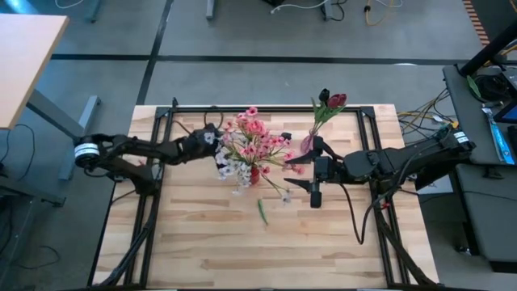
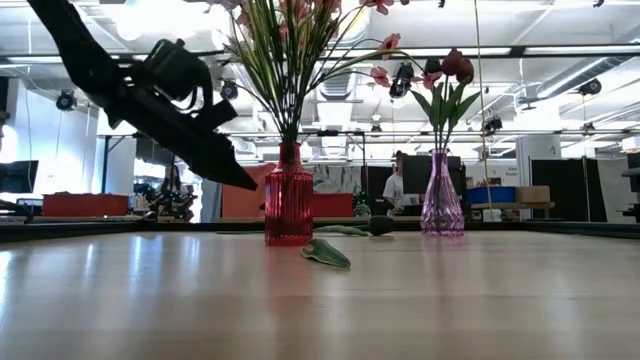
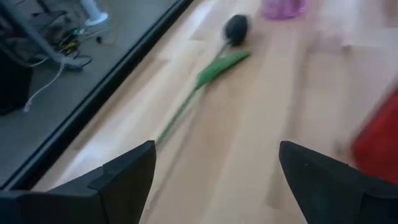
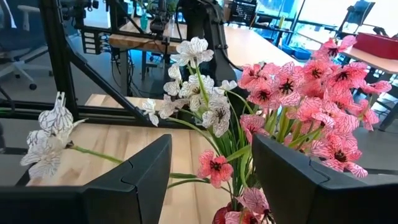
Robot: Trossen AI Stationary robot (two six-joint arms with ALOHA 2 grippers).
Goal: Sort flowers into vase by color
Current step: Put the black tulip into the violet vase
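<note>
A robotics lab: concrete floor [image 1: 242,32], loose cables [image 1: 420,109] (floor-level), open-plan desks [image 4: 261,43] behind.

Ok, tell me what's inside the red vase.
The red vase holds pink blossom sprays and white blossom sprigs on green stems, fanning out above its neck. The coloured glass hides the stem ends inside, and any water can't be seen.

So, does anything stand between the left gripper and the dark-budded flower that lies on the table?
Nothing visible does. In the left wrist view, only bare table lies between the open left gripper and the dark-budded flower. The red vase stands off to one side, clear of that path.
</note>
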